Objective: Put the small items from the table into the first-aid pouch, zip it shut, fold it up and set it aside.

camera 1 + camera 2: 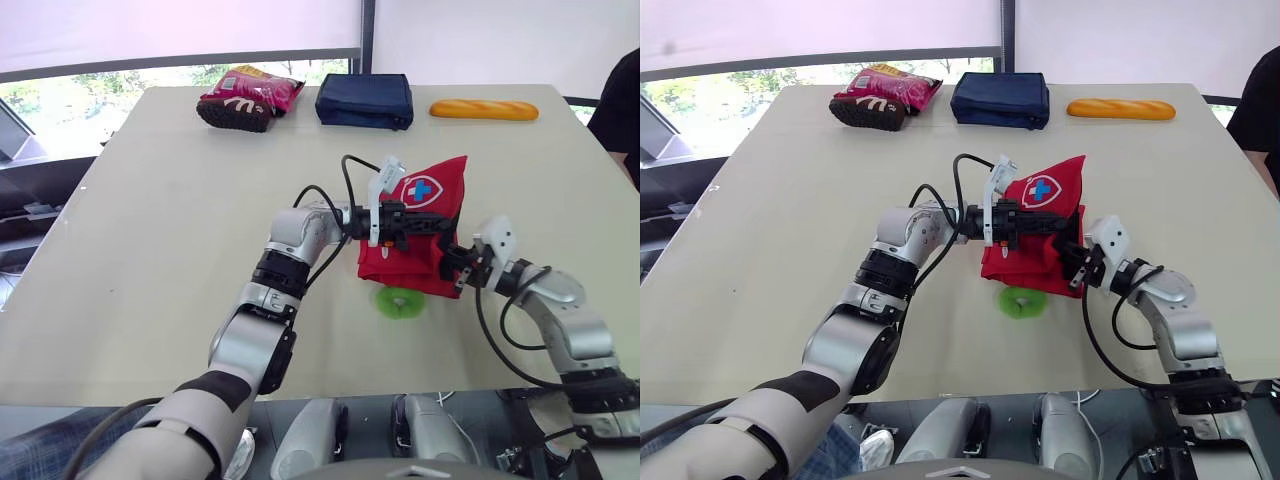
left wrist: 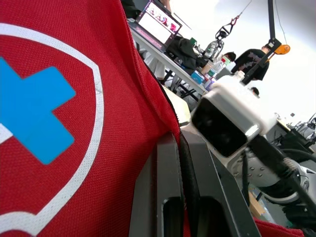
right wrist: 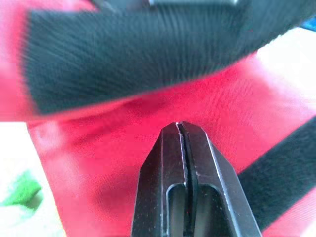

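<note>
The red first-aid pouch [image 1: 402, 262], with a white shield and blue cross, stands half lifted at the table's middle. My left gripper [image 1: 424, 222] is shut on its upper edge just below the badge; in the left wrist view the fingers [image 2: 168, 187] pinch the pouch's dark trim beside the red cloth [image 2: 59, 123]. My right gripper [image 1: 453, 266] is shut at the pouch's lower right corner, its tips [image 3: 180, 126] pressed against red fabric [image 3: 98, 163] near a black strap [image 3: 138, 54]. A green item [image 1: 398, 301] lies on the table at the pouch's near edge.
Along the far edge of the table [image 1: 150, 250] lie a red snack bag [image 1: 262, 88] on a dark brown object [image 1: 233, 114], a navy bag [image 1: 365, 100] and a bread loaf [image 1: 484, 109]. A person [image 1: 622, 100] stands at the right edge.
</note>
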Controlling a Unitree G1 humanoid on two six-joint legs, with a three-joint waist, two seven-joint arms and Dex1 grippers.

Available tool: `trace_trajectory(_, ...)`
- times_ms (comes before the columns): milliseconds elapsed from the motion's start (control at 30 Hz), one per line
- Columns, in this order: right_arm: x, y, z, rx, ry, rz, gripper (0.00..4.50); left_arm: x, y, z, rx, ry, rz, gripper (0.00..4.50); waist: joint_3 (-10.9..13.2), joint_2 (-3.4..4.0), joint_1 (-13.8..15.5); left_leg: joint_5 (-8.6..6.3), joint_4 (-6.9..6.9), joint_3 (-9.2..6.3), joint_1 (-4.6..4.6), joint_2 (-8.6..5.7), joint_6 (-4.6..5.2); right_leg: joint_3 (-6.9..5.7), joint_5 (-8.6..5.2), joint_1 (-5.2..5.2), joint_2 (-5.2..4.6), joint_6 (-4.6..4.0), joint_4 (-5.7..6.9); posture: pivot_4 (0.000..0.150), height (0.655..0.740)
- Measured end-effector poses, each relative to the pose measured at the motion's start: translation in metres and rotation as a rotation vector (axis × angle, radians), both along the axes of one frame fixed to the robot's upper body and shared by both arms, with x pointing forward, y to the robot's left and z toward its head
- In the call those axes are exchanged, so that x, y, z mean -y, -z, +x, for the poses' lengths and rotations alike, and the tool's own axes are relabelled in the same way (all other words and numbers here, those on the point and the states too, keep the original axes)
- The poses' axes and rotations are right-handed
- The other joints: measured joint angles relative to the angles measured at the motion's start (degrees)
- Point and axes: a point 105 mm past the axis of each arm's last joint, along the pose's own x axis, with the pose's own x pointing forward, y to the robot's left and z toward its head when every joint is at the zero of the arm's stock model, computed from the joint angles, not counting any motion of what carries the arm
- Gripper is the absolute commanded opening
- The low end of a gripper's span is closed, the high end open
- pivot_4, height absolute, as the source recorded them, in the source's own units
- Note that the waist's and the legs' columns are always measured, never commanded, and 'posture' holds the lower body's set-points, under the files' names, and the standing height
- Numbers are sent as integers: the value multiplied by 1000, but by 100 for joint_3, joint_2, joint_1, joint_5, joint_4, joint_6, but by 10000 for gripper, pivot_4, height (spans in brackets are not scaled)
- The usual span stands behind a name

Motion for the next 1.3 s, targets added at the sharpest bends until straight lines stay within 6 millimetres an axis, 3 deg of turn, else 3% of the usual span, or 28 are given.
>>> trace_trajectory(300,51,-2,-37,-9,111,-126,348,4,7,1,-1,-7,28,0,0,3,19,-1,0,1,-4,1,2,-1,-1,2,-1,2,-4,1500,7395)
trace_trajectory(633,73,-29,-64,43,189,-169,348,20,41,4,12,-50,205,0,0,3,46,-1,2,1,-5,3,3,-2,-2,4,-1,3,-6,1500,7395)
trace_trajectory(667,73,-33,-67,56,194,-170,0,21,46,6,11,-64,222,5003,0,3,48,-1,2,3,-5,3,4,-2,-2,4,-2,4,-7,1500,7395)
trace_trajectory(800,71,-39,-70,62,197,-160,0,25,51,8,28,-71,237,14556,1,2,71,-1,2,2,-5,3,4,-3,-2,5,-2,4,-8,1500,7395)
trace_trajectory(1033,64,-52,-70,84,196,-125,0,36,45,1,52,-19,170,44395,1,2,97,-2,3,3,-6,3,5,-4,-2,6,-3,4,-11,1500,7395)
trace_trajectory(1300,41,-56,-54,95,139,-19,0,23,30,4,46,-23,-4,44841,1,2,87,-1,4,3,-8,5,4,-6,-2,4,-2,2,-11,1500,7395)
